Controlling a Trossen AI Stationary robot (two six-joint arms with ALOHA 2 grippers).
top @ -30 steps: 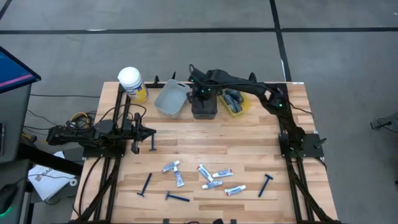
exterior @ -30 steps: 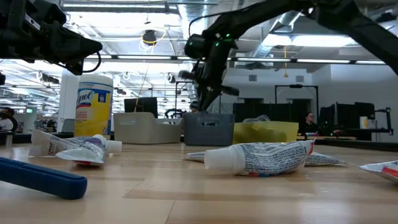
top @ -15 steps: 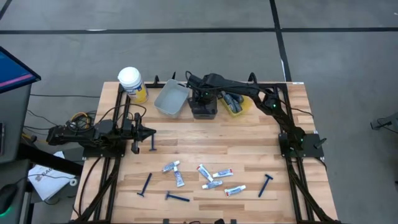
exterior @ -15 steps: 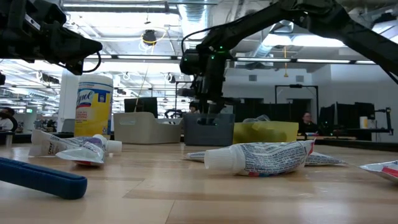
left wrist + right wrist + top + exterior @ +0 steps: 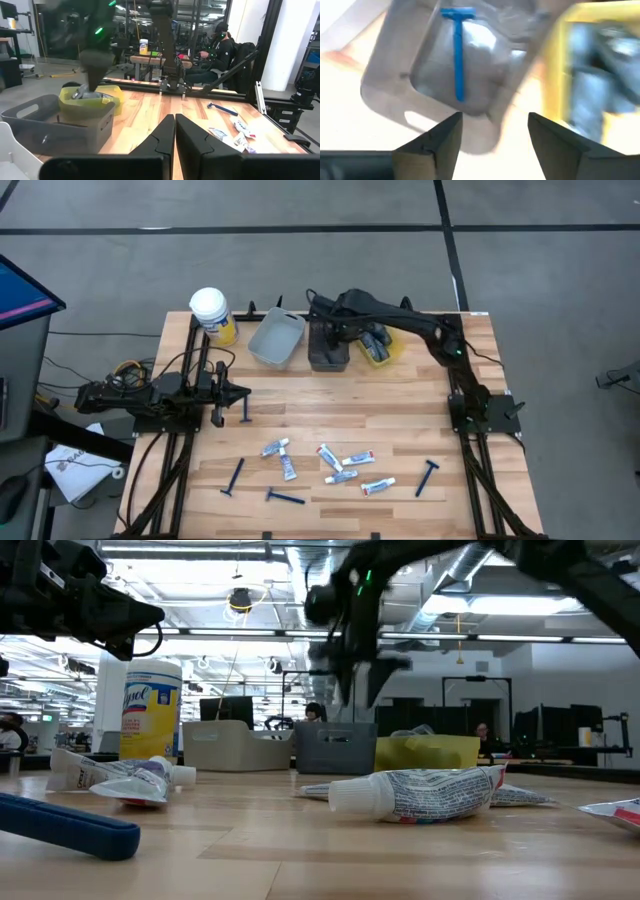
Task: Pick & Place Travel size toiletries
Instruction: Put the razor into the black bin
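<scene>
Right wrist view: my right gripper (image 5: 492,132) spread wide, empty, above dark bin (image 5: 395,97) holding razor (image 5: 458,55). Left gripper (image 5: 174,131) closed, idle. Risk: I clip bin rim swinging away.

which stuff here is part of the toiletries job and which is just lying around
Part of the job:
- white tubes on the table
- blue razors on the table
- blue razor already in the dark bin
- dark mini bottles in the yellow bin
- grey bin
- right tool, open above the bins

Just lying about:
- yellow wipes jar
- left tool, shut, waiting at the table's left
</scene>
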